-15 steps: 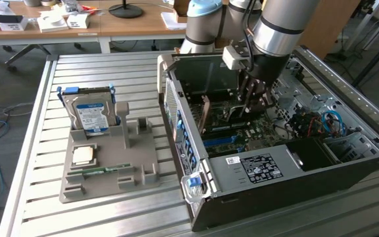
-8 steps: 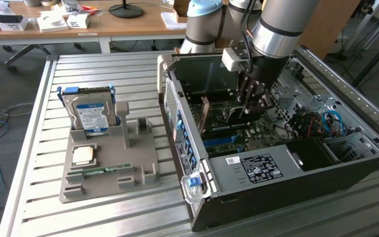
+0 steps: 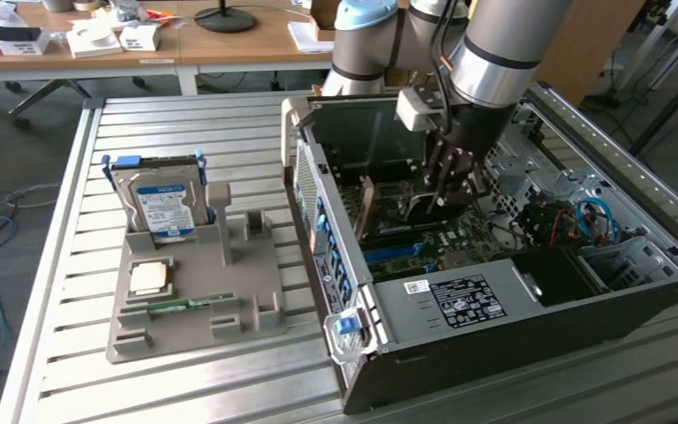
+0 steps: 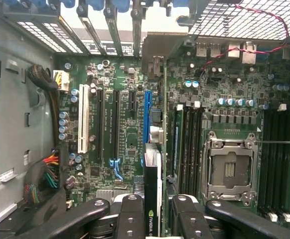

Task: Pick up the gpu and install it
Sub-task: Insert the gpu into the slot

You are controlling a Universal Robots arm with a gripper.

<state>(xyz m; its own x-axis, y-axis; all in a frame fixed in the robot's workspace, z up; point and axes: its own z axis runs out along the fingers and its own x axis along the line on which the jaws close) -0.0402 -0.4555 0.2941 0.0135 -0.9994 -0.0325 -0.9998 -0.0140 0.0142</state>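
Observation:
The gpu [image 4: 153, 172] shows edge-on as a slim dark card with a green logo near the fingers. It runs lengthwise along the blue slot [image 4: 147, 112] of the motherboard, its metal bracket toward the case's rear openings. My gripper [image 4: 154, 206] is shut on it, with one black finger [image 4: 130, 214] on each side of the card. In the exterior view my gripper [image 3: 445, 190] reaches down inside the open computer case [image 3: 457, 309]. The gpu [image 3: 401, 210] hangs below it, close over the board. I cannot tell whether the card sits in the slot.
A CPU socket [image 4: 229, 169] and memory slots lie beside the card, cable bundles [image 4: 45, 174] on the other side. On the exterior view's left, a grey fixture [image 3: 239, 300] holds a blue-labelled hard drive [image 3: 165, 208] and a green memory stick [image 3: 180, 306].

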